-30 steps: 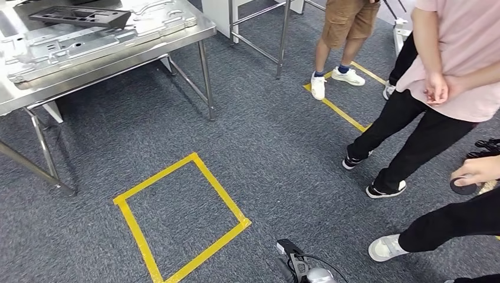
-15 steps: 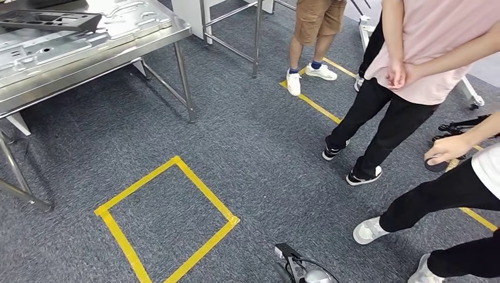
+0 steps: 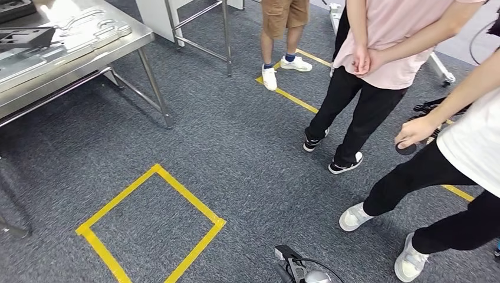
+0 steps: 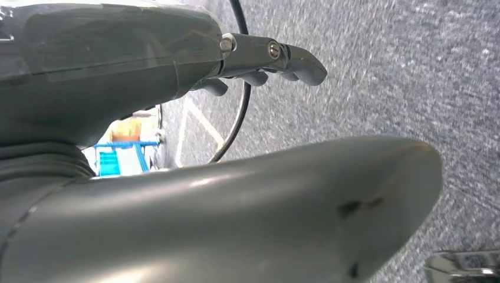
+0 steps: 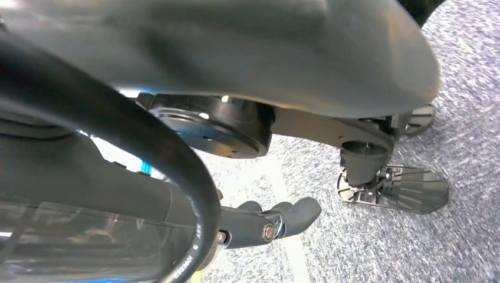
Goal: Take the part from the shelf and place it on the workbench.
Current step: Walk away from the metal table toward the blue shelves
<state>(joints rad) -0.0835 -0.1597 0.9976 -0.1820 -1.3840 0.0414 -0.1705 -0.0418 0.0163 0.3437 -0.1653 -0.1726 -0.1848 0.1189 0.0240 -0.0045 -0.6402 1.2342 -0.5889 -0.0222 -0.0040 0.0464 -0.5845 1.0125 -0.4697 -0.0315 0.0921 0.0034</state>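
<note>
**Inspector:** Steel bench first. Where does it stand from you, and where is the part?

**Robot:** My workbench [image 3: 88, 56] stands ahead and to my left, at the far left of the head view. A dark flat frame [image 3: 23, 38] lies on its top among pressed metal sheets; I cannot tell if that is the part. I see no shelf.

**Inspector:** Hands?

**Robot:** Both hang by my sides, holding nothing. On my left hand [image 4: 259, 59] and my right hand [image 5: 265, 221] the fingers lie loosely extended, not curled on anything. My left arm is the nearer to the bench.

**Inspector:** Floor and room?

**Robot:** Grey carpet [image 3: 236, 147], with a yellow taped square [image 3: 150, 227] just ahead on my left. Three people [image 3: 377, 71] stand to my right, close enough that I judge any turn that way needs care.
</note>
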